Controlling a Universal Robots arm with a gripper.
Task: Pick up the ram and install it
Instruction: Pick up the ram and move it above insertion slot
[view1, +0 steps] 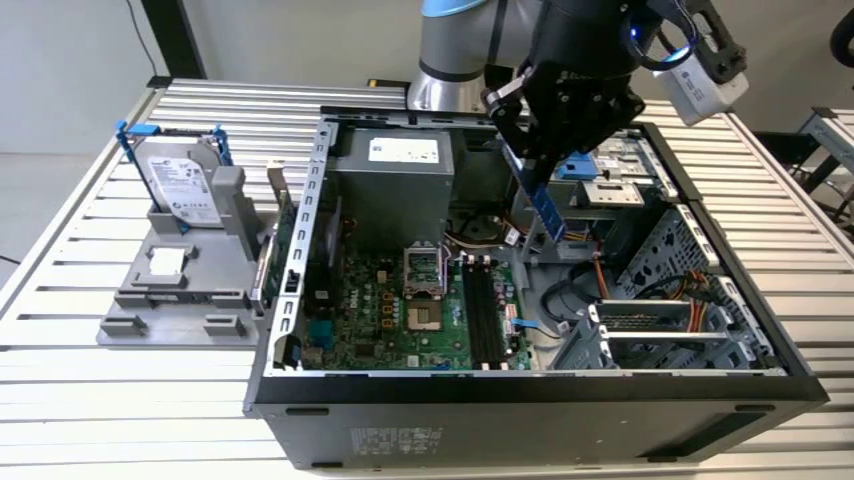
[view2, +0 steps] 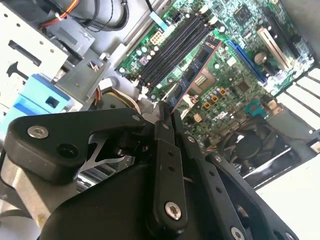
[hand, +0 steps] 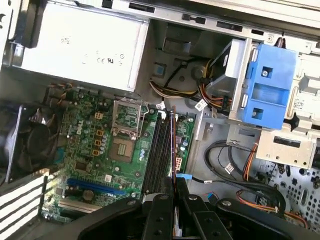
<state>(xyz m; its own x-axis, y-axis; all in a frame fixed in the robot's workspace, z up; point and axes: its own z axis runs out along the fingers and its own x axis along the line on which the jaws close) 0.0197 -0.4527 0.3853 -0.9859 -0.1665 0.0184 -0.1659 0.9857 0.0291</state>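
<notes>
- One silver hard drive (view1: 180, 185) with blue rails stands in a grey holder (view1: 167, 300) at the exterior view's left, well apart from the action.
- Moving right, the open PC case (view1: 534, 410) lies on its side with the motherboard (view1: 387, 310) facing up and the long black slots (view1: 487, 310) near the middle of the frame.
- Just right of centre, in the upper part of the frame, the gripper (view1: 530, 150) is clamped on the ram (view1: 541, 205). It pinches near the middle, so the stick reaches out on both sides, a bit tilted, in the air above the slots and not touching them.
- My handling guess: light, stiff and thin, but fragile. Best held by the bare board edges, off the chips and contacts. With a grip this slim near the middle, I'd say it could twist or swing.
- In the second wrist view the ram (view2: 195, 70) shows its flat face and chips, running out from the fingertips (view2: 162, 125) toward the slots (view2: 175, 47).
- In the first wrist view the ram (hand: 173, 145) is edge-on, a thin line running along the slots (hand: 160, 150), which is handy for judging alignment.
- Height above the board reads best from the exterior view.
</notes>
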